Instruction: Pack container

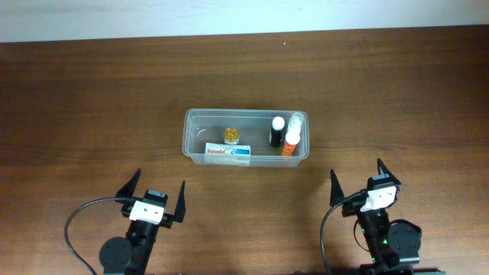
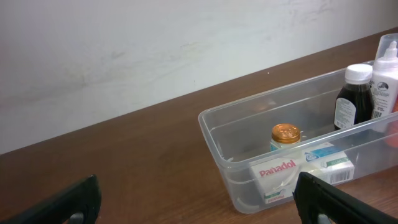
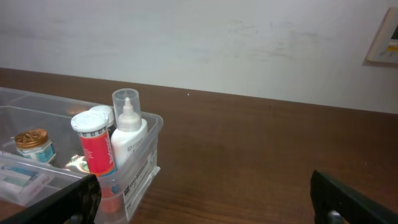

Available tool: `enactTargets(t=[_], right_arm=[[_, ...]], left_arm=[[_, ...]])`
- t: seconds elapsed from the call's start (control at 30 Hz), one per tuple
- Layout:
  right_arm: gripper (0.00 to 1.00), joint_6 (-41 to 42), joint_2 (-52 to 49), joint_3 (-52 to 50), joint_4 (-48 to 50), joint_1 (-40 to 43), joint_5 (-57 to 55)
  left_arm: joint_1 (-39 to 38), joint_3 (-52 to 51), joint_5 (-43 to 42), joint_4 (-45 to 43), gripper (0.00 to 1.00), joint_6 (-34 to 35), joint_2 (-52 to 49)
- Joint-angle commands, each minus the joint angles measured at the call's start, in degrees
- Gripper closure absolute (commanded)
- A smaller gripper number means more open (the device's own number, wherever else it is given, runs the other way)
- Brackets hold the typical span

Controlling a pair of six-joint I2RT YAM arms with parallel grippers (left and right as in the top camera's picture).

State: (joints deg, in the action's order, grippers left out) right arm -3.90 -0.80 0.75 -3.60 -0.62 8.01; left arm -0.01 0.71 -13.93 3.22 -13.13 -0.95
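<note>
The clear plastic container (image 1: 194, 122) sits mid-table. Inside it lie a white Panadol box (image 1: 228, 153), a small gold-capped jar (image 1: 231, 136), a dark bottle with a white cap (image 1: 276, 131), an orange tube (image 1: 290, 143) and a white dropper bottle (image 1: 296, 121). The container also shows in the left wrist view (image 2: 214, 140) and the right wrist view (image 3: 146, 158). My left gripper (image 1: 156, 195) is open and empty, near the front edge, left of the container. My right gripper (image 1: 359, 183) is open and empty, front right of it.
The brown wooden table (image 1: 92, 99) reaches a pale wall at the back. A white fixture (image 3: 385, 37) hangs on the wall at the far right of the right wrist view.
</note>
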Motion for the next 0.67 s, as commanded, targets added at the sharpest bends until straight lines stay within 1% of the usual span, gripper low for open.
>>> enactTargets(t=[0.0, 0.63], right_arm=[[0.02, -0.2, 0.6, -0.4, -0.2, 0.4, -0.7], [0.02, -0.2, 0.6, -0.4, -0.2, 0.4, -0.7]], left_arm=[[0.2, -0.2, 0.2, 0.3, 0.01, -0.7, 0.5], [0.2, -0.2, 0.2, 0.3, 0.01, -0.7, 0.5]])
